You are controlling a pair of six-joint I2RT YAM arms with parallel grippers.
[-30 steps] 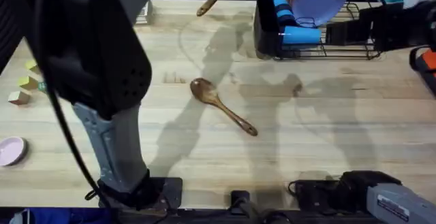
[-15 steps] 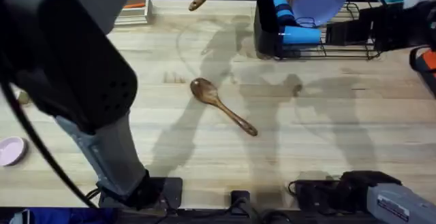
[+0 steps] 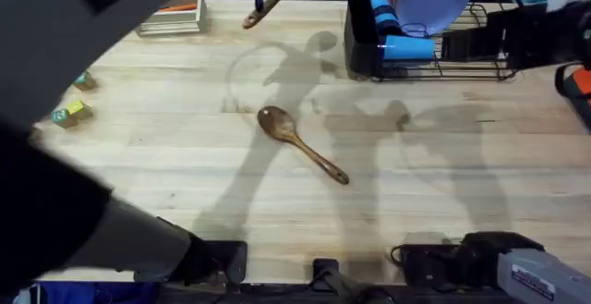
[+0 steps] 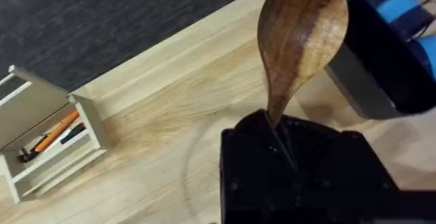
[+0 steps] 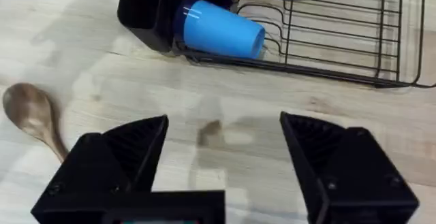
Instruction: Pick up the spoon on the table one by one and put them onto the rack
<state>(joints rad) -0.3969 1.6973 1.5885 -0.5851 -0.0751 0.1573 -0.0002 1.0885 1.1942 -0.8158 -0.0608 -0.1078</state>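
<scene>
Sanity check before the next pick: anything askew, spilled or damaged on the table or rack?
Nothing stands out. One spoon lies flat on the table, intact. The other spoon is gripped by its handle in the left tool. On the rack, a blue cup lies on its side; no spills.

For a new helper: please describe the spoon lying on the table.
On the wooden table, look near the middle, in front of the black wire rack. The wooden spoon lies flat and alone there, bowl toward the far left; the other spoon is held in the left hand.
</scene>
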